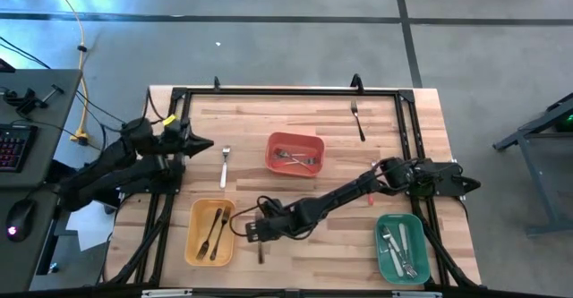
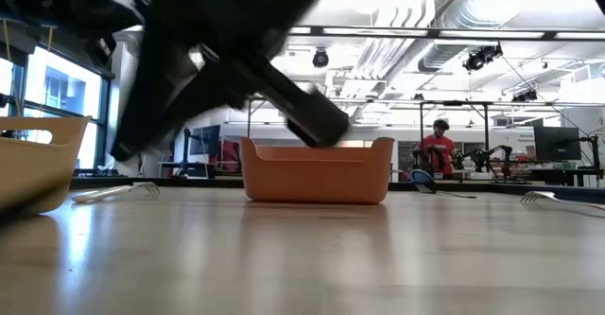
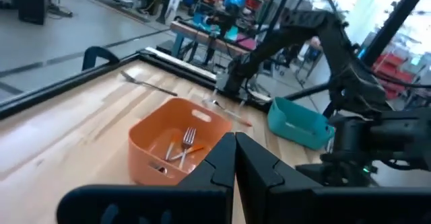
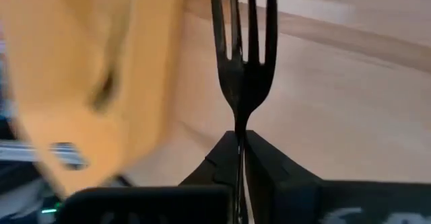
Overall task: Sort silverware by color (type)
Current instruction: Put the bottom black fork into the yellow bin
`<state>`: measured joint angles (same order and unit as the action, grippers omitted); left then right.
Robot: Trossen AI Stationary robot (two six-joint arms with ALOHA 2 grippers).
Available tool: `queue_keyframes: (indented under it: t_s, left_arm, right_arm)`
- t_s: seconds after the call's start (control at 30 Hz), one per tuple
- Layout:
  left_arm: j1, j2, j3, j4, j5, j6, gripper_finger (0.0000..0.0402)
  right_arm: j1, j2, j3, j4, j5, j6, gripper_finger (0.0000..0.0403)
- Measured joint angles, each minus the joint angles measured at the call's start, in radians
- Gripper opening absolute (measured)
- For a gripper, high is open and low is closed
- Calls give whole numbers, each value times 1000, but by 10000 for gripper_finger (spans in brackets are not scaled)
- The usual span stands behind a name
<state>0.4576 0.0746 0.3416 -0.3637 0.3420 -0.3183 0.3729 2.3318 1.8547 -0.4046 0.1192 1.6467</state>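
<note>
High view puts the right gripper (image 1: 260,230) low over the worktop near its front edge, just beside the yellow bin (image 1: 210,233), clenched on a dark fork (image 4: 242,56) whose tines stick straight out past the fingers. The bin already holds dark utensils, so I'd judge this one belongs there too. To do it well, the arm should lift the fork clear of the rim, carry it over the bin's middle, and let go low so it lies flat instead of bouncing out. The left gripper (image 1: 199,144) waits pinched shut near the left edge, holding nothing. One pale fork (image 1: 225,166) lies loose nearby.
</note>
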Motion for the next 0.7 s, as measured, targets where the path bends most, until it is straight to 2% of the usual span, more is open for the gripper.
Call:
queue_keyframes:
  t_s: [0.13, 0.33, 0.7]
  left_arm:
    - [0, -72, -34, -19, -28, -51, 0]
    - [0, -65, -36, -17, -46, -47, 0]
    - [0, -65, -36, -17, -64, -39, 0]
  right_arm:
    - [0, 0, 77, 17, 53, -7, 0]
    - [-23, -3, 210, 14, 76, -55, 0]
    - [-99, 9, 228, 69, 69, -85, 0]
